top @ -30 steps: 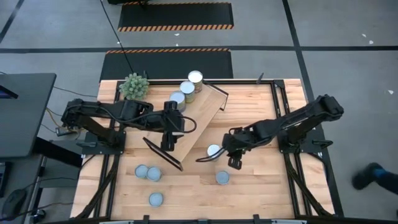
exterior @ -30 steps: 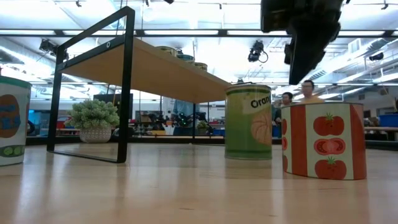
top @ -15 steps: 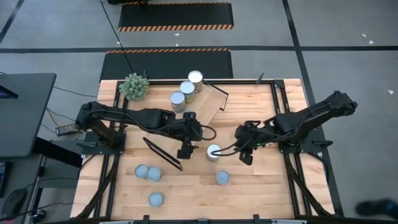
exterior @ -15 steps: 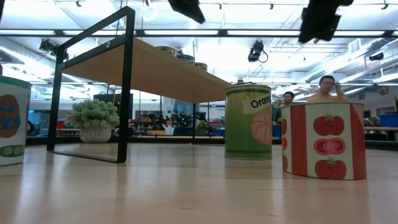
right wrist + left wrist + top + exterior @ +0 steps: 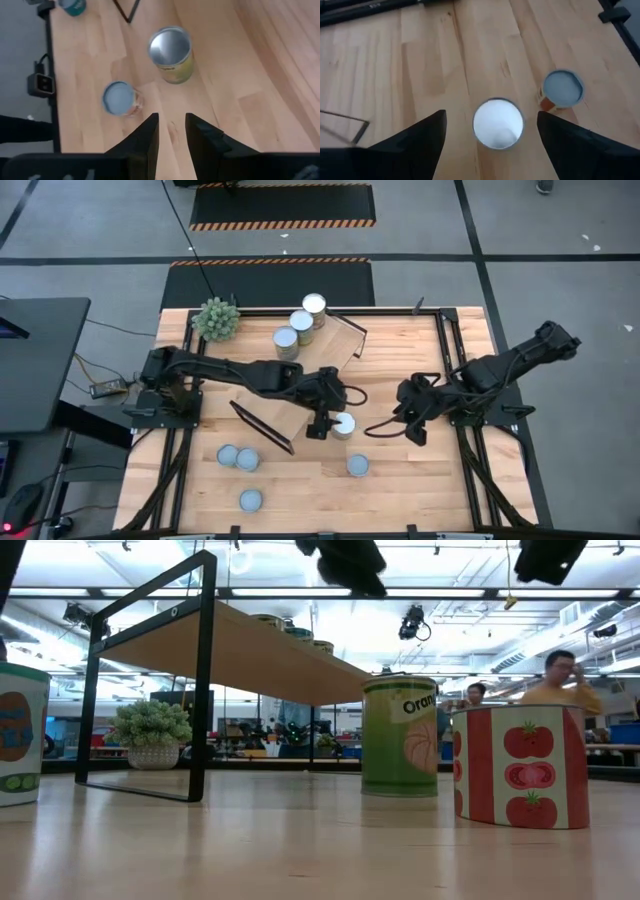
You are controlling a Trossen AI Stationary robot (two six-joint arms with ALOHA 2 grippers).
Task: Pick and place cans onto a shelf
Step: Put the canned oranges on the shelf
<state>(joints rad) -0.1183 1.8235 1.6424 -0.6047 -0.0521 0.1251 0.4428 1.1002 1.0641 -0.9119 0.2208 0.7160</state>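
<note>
Left gripper: the dark two-finger left gripper (image 5: pixel 330 424) is seen in the high view at the table's middle, over the white-topped green-labelled can (image 5: pixel 343 423); in the left wrist view its fingers (image 5: pixel 415 140) stand wide apart on either side of that can's top (image 5: pixel 498 123), and no contact with the can is shown
Right gripper: the dark right gripper (image 5: pixel 414 427) is held to the right of the same can, well apart from it; in the right wrist view its fingers (image 5: pixel 146 137) are nearly closed with a narrow gap, and nothing is held
Shelf: the long light-wood shelf with thin black metal frame ends (image 5: pixel 300 385) is set slantwise across the table's middle, one end towards the far edge
Cans on shelf: three silvery-topped cans, (image 5: pixel 314 305), (image 5: pixel 301 321) and (image 5: pixel 285 339), are lined up at the far end, apparently on the shelf board
Cans on table: a bluish-grey-topped can with red tomato label (image 5: pixel 358 465) stands near the front, just right of the middle; two touching cans (image 5: pixel 228 454) and (image 5: pixel 247 459) and one alone (image 5: pixel 250 500) are placed front left
Low view: the tomato can (image 5: pixel 518 765) is seen nearer than the green one (image 5: pixel 400 736)
Other: a spiky green plant in a pot (image 5: pixel 216 318) is set at the far left corner of the butcher-block table (image 5: pixel 420 490)
</note>
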